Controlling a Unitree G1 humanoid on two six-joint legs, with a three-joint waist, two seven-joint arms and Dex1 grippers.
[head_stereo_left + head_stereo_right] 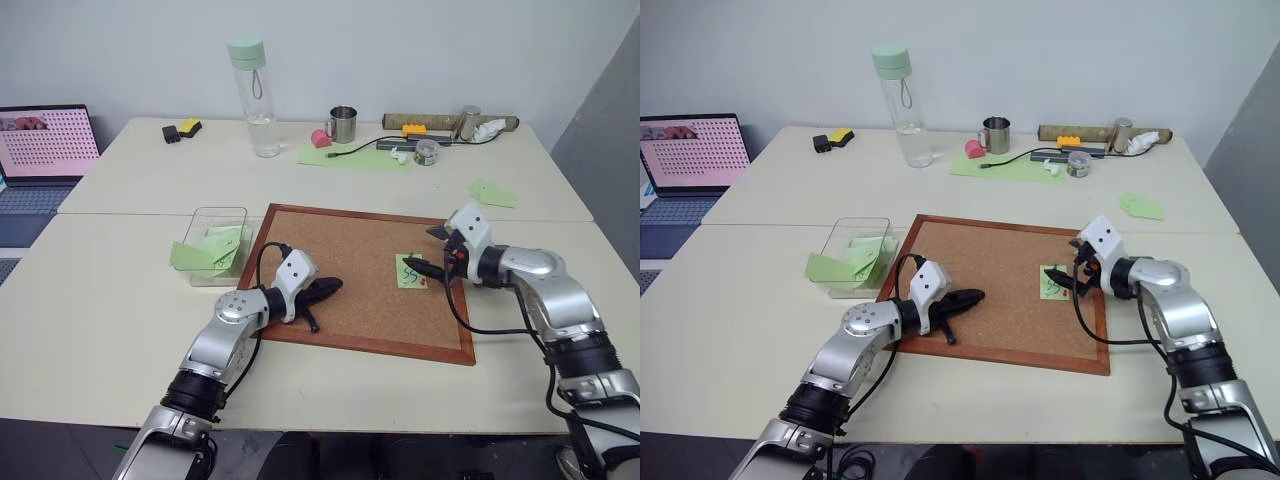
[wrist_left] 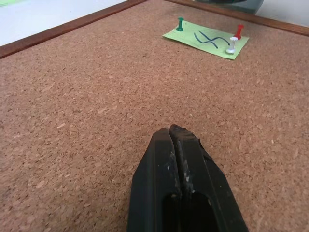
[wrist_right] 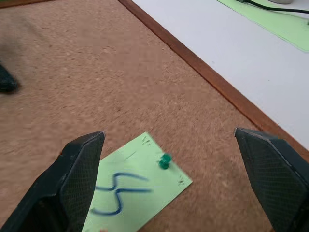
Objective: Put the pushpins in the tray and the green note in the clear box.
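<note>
A wood-framed cork board (image 1: pixel 365 280) is laid flat on the pale table (image 1: pixel 100 300), and everything else is placed against it. Just off the board's left edge the clear box (image 1: pixel 215 245) is seen, with several unmarked green notes (image 1: pixel 200 255) lying in and over it. The green note (image 2: pixel 206 39) with the black squiggle is pinned near the board's right edge by a green pushpin (image 2: pixel 180 23), a red pushpin (image 2: pixel 239 31) and a white pushpin (image 2: pixel 232 44). The right gripper (image 3: pixel 176 166) is held over that note, fingers spread wide. The left gripper (image 2: pixel 176 133) is poised above the board's left part, fingers pressed together, nothing held.
</note>
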